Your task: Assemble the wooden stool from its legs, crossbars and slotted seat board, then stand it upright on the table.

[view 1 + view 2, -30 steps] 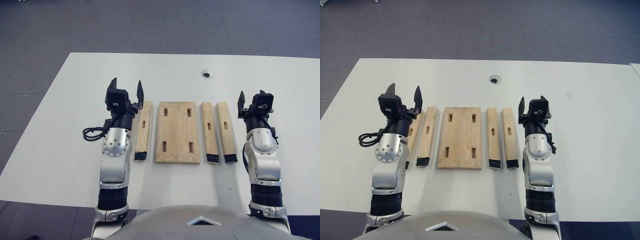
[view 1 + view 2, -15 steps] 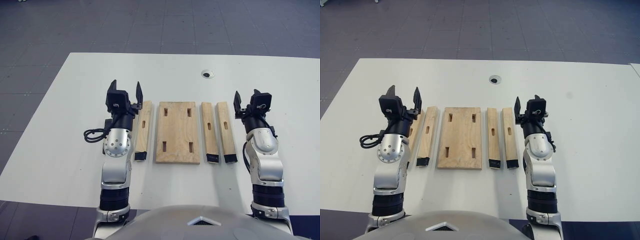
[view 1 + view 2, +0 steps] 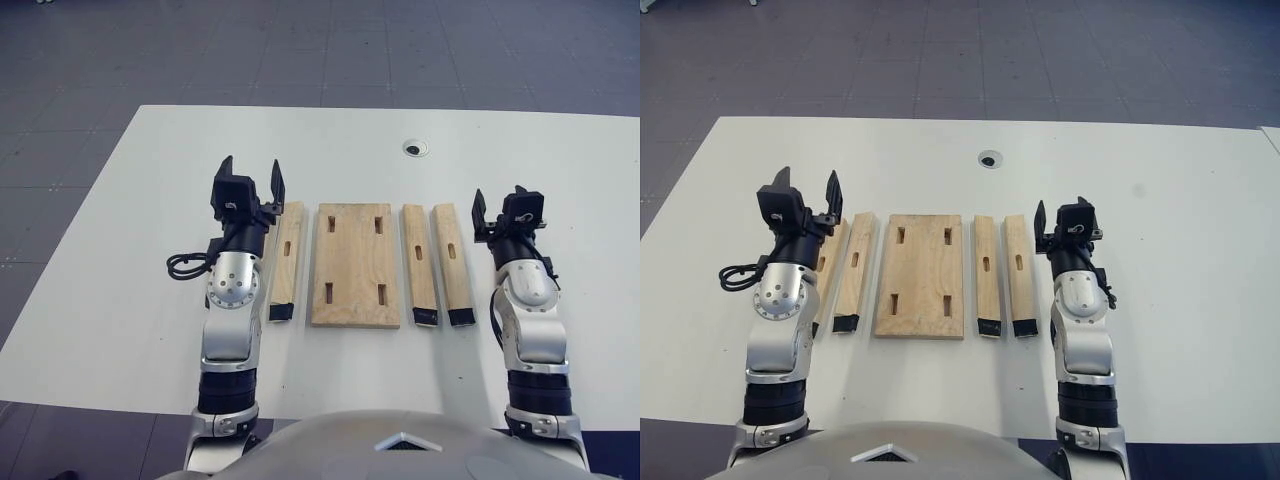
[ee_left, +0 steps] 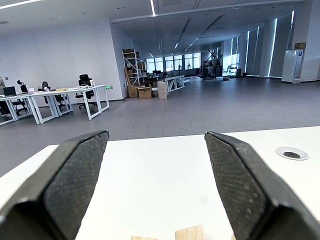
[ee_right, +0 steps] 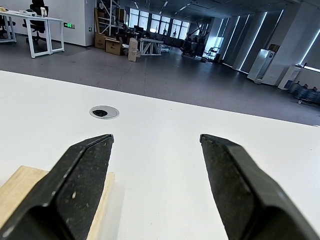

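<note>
No legible text anywhere; distant green wall sign [image 5: 69,25] illegible.

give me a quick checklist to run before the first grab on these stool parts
1. Left gripper jaws open and empty: ok.
2. Right gripper jaws open and empty: ok.
3. Seat board flat on the table, four slots facing up: ok.
4. Inner right leg and outer right leg lying flat, apart from each other: ok.
5. Inner left leg lying flat beside the board, uncovered: ok.
6. Outer left leg free to grasp: cannot tell, the left arm hides part of it.
</note>
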Motion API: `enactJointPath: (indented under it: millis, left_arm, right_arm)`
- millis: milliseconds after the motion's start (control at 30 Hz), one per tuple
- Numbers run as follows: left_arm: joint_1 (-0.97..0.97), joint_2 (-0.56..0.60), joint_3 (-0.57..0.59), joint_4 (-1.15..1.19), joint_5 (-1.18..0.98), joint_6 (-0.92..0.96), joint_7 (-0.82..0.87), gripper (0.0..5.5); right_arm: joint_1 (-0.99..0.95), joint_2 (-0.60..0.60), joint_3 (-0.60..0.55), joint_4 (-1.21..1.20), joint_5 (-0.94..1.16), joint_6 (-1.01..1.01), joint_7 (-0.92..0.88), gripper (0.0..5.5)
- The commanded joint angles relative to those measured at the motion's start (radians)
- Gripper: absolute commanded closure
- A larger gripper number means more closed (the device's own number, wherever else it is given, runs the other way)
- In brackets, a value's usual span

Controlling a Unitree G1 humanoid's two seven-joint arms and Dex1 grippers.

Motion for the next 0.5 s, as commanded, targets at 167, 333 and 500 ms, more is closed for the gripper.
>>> enactJointPath:
  millis: [167,333,500]
  left_arm:
    - [0.008,-0.016,0.007,0.004,-0.054,-0.036,-0.013,1.96]
    - [0.051,-0.004,0.009,-0.017,-0.03,0.001,0.0,1.96]
    - [0.1,-0.008,0.003,-0.039,-0.052,0.031,-0.02,1.96]
  right_arm:
    - [0.031,0.008,-0.011,-0.013,0.013,0.045,0.005,2.31]
    - [0.213,-0.04,-0.037,-0.14,0.033,0.1,0.078,2.31]
    - [0.311,-0.062,-0.051,-0.195,0.088,0.135,0.147,2.31]
